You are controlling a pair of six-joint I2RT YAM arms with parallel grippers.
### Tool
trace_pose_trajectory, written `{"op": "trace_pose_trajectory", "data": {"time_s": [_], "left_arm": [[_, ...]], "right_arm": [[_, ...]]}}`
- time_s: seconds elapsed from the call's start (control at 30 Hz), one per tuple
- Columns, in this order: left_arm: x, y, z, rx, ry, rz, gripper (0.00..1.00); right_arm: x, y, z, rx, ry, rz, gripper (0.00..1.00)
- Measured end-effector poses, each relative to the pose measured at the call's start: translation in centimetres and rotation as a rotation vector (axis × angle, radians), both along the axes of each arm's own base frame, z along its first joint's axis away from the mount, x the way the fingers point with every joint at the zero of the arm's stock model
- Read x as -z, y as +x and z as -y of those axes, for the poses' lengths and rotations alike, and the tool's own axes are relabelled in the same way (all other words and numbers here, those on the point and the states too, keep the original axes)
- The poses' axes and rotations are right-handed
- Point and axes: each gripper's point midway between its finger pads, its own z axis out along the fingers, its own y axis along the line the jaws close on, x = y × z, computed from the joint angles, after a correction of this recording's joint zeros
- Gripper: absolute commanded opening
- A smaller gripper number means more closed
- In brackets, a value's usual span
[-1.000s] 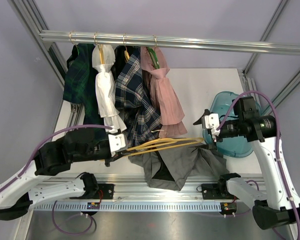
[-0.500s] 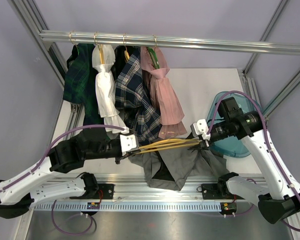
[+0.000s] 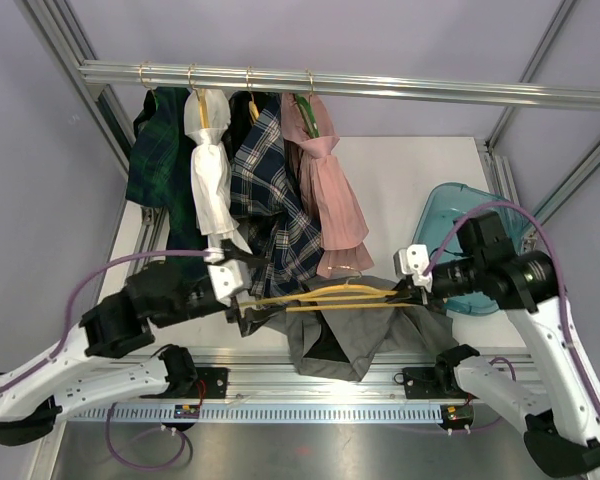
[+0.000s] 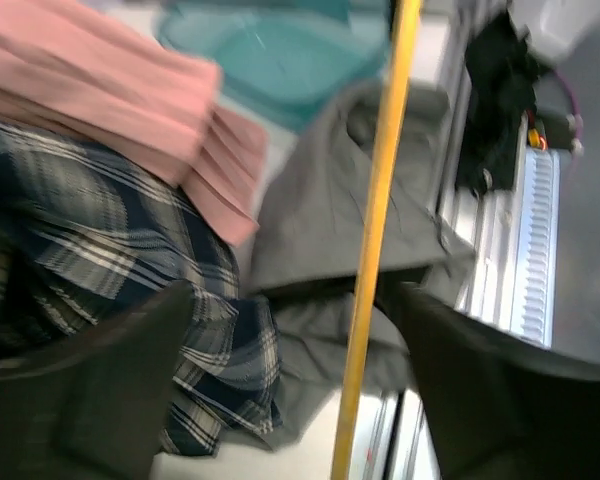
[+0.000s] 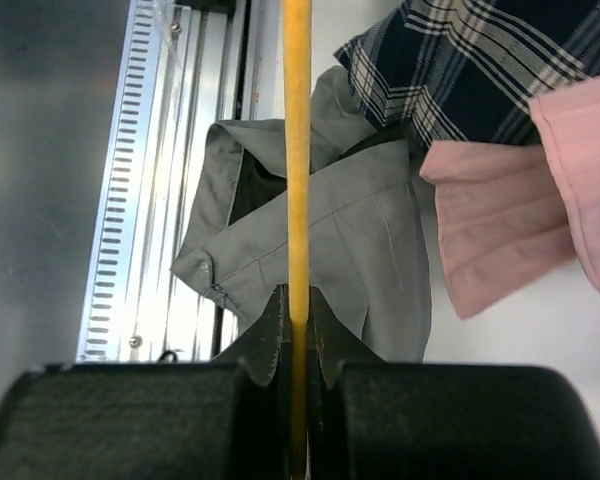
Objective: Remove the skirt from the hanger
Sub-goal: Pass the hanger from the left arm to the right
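Honestly, right gripper (image 5: 292, 345) is clamped on the yellow hanger (image 5: 297, 150), left gripper (image 3: 242, 292) released; lift it clear of the grey skirt (image 3: 365, 335) at bottom center.

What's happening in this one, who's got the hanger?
The right gripper is shut on one end of the yellow hanger. The left gripper stands open around the other end. The grey skirt lies crumpled on the table below the hanger; whether it is fully free cannot be told.
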Motion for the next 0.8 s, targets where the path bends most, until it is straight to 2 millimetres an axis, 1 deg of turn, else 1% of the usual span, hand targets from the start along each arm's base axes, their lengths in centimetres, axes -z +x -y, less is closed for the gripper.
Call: {"op": "trace_pose_trajectory", "data": {"time_s": [0.07, 0.13, 0.27, 0.33, 0.4, 0.47, 0.57, 0.67, 0.8], "left_arm": [[-2.4, 0.0, -0.8, -0.033, -0.096, 0.027, 0.99], [-4.9, -0.1, -2.2, -0.064, -0.186, 0.063, 0.99], [-10.5, 0.1, -5.2, -0.152, -0.329, 0.121, 0.99], [-12.3, 0.4, -6.5, -0.205, -0.375, 0.134, 0.99], [-13.3, 0.9, -7.7, -0.265, -0.406, 0.139, 0.99], [-13.2, 1.4, -8.4, -0.308, -0.415, 0.134, 0.99], [-12.4, 1.9, -8.7, -0.350, -0.409, 0.116, 0.99], [-10.4, 2.5, -8.1, -0.373, -0.377, 0.080, 0.99], [-7.7, 3.0, -7.1, -0.383, -0.330, 0.037, 0.99]], "right_arm": [[-1.0, -0.7, 0.6, 0.066, 0.010, 0.002, 0.00], [-2.7, -0.9, 0.8, 0.136, 0.044, 0.010, 0.00], [-6.7, -0.3, 1.1, 0.279, 0.132, 0.052, 0.00], [-8.4, 0.3, 1.5, 0.356, 0.169, 0.072, 0.00], [-9.8, 1.0, 2.0, 0.441, 0.198, 0.082, 0.00], [-10.7, 2.1, 2.8, 0.542, 0.214, 0.094, 0.00], [-11.2, 3.5, 4.3, 0.689, 0.223, 0.102, 0.00], [-11.5, 4.4, 5.7, 0.810, 0.231, 0.105, 0.00], [-11.6, 4.8, 7.4, 0.926, 0.233, 0.119, 0.00]]}}
